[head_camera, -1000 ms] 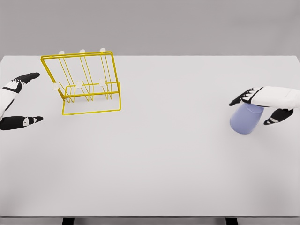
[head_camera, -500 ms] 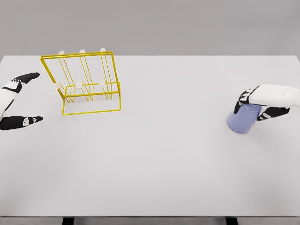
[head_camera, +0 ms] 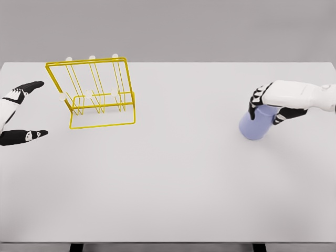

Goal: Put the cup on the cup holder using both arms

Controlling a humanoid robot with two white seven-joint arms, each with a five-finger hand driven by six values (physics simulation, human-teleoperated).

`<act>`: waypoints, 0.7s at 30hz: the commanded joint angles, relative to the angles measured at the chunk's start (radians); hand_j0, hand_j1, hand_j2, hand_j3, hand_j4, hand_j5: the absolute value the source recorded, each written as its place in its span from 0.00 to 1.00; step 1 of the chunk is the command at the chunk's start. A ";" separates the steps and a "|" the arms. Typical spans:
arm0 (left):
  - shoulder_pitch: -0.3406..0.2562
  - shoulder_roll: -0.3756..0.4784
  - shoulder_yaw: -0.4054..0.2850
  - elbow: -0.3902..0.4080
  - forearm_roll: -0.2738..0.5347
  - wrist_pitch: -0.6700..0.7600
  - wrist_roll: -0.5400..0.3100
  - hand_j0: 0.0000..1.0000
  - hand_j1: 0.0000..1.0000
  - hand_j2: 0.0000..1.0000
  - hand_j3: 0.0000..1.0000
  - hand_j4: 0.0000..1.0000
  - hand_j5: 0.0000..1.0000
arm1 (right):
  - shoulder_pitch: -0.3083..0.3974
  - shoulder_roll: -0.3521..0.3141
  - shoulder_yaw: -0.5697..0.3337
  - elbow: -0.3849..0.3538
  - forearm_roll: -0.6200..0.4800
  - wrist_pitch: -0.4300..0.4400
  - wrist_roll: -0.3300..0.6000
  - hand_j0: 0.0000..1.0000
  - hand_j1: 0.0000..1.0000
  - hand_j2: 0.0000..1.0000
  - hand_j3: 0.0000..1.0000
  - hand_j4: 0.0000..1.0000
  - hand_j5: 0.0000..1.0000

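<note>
Now the right hand [head_camera: 269, 103] grips the lavender cup [head_camera: 255, 125] near the table's [head_camera: 173, 178] right edge, fingers curled around it.
Best carried level toward the yellow wire cup holder [head_camera: 97, 94] at far left, where the left hand [head_camera: 16, 113] waits, fingers spread, holding nothing; the cup's rim is hidden.

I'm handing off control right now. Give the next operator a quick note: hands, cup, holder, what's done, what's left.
Right hand: shut on the cup, at the table's right side.
Left hand: open, holding nothing, at the left edge beside the holder.
Holder: yellow wire rack, far left of the table, nothing on its pegs.
Done: cup grasped.
Left: carry the cup across to the holder and hang it, likely with the left hand helping.
</note>
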 commanded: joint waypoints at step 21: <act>0.000 0.001 0.002 0.001 0.007 0.000 0.002 1.00 1.00 1.00 1.00 1.00 1.00 | -0.071 0.265 0.067 -0.140 0.012 0.003 -0.001 0.38 0.38 0.38 0.38 0.38 0.38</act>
